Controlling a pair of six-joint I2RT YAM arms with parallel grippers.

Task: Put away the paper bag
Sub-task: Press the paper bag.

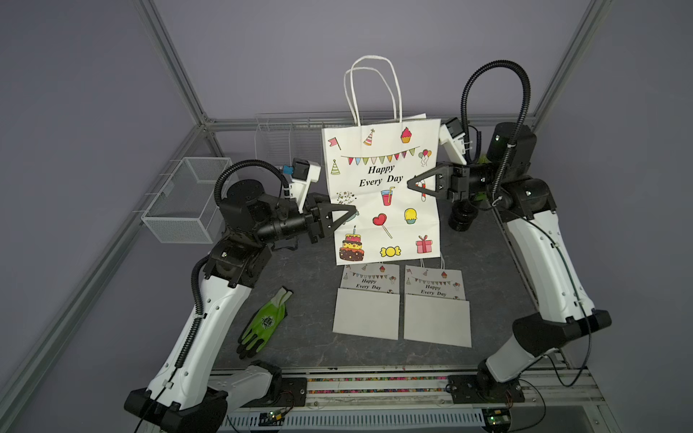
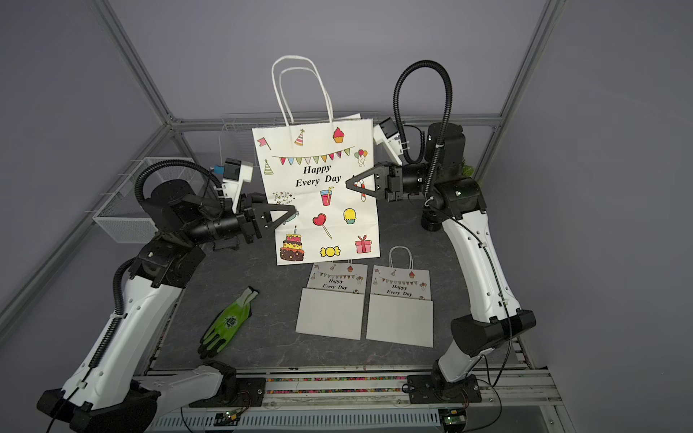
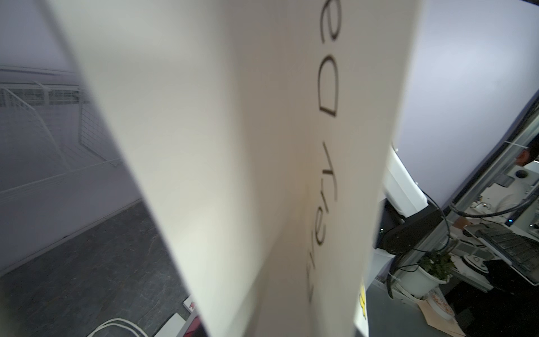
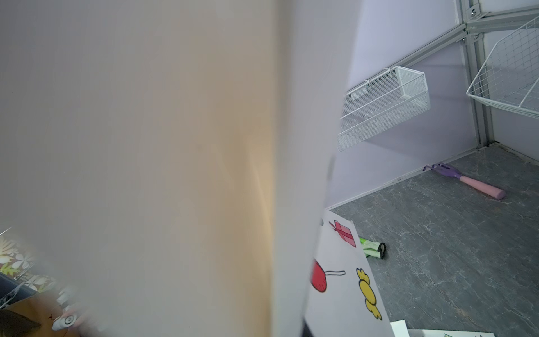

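A white paper bag (image 1: pixel 382 195) printed "Happy Every Day" is held upright above mid-table with its twine handles (image 1: pixel 371 90) up, seen in both top views (image 2: pixel 318 195). My left gripper (image 1: pixel 353 210) (image 2: pixel 293 210) reaches in from the left, and its fingertips are closing on the bag's lower left side. At mid height on the bag's right side, my right gripper (image 1: pixel 409 184) (image 2: pixel 347 183) is shut on it. Each wrist view is filled by the paper bag (image 3: pixel 233 146) (image 4: pixel 145 146) close up, and it hides the fingers there.
Two folded bags (image 1: pixel 365 300) (image 1: pixel 437 305) lie flat in front of the raised one. A green glove (image 1: pixel 264 322) lies front left. A white mesh basket (image 1: pixel 187 202) hangs on the left wall and a wire rack (image 1: pixel 277 142) on the back. A purple hand rake (image 4: pixel 466 181) lies by the wall.
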